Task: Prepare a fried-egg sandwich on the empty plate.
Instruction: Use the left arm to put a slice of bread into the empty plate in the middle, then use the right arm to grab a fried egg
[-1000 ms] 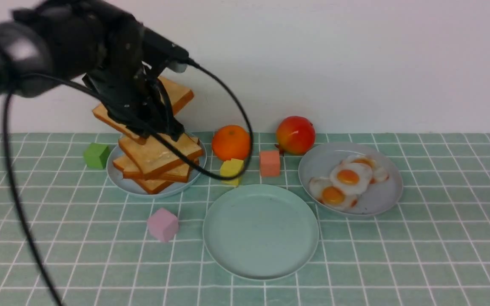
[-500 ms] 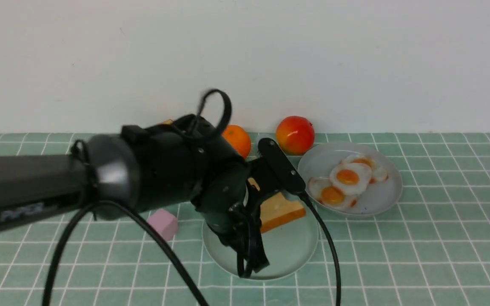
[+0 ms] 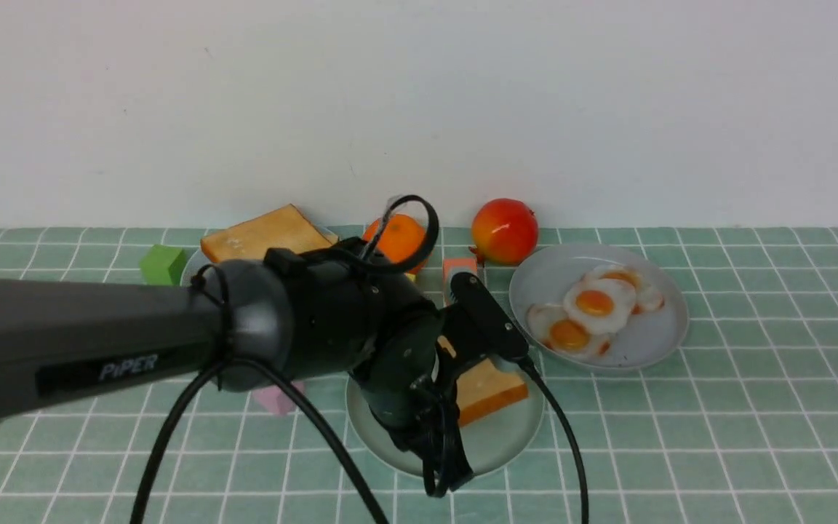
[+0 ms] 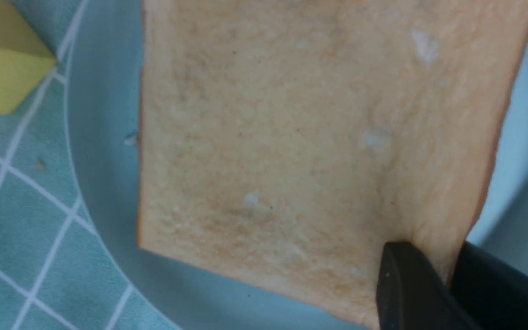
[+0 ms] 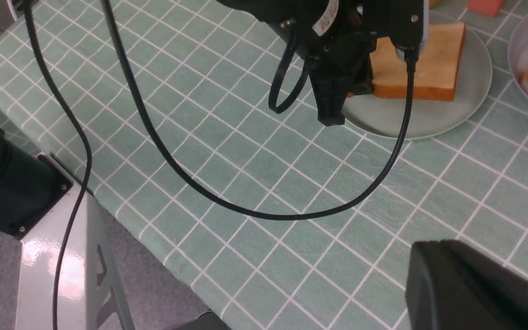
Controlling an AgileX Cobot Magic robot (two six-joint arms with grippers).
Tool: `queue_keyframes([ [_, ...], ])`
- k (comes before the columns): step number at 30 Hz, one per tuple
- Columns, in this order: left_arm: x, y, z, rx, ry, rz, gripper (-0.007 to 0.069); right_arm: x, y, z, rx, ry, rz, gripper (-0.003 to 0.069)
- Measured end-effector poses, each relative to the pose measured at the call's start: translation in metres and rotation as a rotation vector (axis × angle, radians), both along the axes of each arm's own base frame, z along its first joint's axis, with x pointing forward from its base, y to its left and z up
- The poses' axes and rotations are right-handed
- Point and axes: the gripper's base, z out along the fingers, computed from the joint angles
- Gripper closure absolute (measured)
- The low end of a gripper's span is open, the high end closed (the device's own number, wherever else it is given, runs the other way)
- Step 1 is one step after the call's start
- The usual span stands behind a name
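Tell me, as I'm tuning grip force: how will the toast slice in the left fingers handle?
The toast slice looks soft: it puckers where the fingers pinch its corner. Probably light, as that corner pinch holds it flat. Being flat, it shouldn't roll, but may slide on the smooth plate.

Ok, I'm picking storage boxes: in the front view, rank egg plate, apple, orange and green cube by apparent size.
1. Egg plate
2. Apple and orange: they look alike, and the orange is partly hidden, so unranked
3. Green cube
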Motion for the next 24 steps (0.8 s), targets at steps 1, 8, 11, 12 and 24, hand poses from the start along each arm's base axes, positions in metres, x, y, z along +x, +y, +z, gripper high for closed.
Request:
queue_keyframes([
  [1, 0.0, 0.0, 0.0, 0.0, 0.0, 0.0, 0.0486, 0.0, 0.0, 0.0, 0.0, 0.0, 0.0, 0.0655],
  [8, 0.0, 0.0, 0.001, -0.003, -0.003, 0.0, 0.0328, 0.001, -0.001, -0.001, -0.015, -0.004, -0.006, 0.0653],
  [11, -0.001, 0.001, 0.008, -0.011, -0.011, 0.001, 0.0286, 0.001, -0.003, -0.002, -0.035, -0.008, -0.013, 0.065],
  [12, -0.002, 0.002, 0.011, -0.017, -0.012, 0.007, 0.0281, 0.001, -0.003, -0.002, -0.039, -0.009, -0.016, 0.0649],
  [24, -0.087, 0.078, 0.223, -0.51, -0.286, 0.171, 0.0601, 0.077, 0.02, -0.027, -0.142, 0.085, -0.18, 0.0637],
])
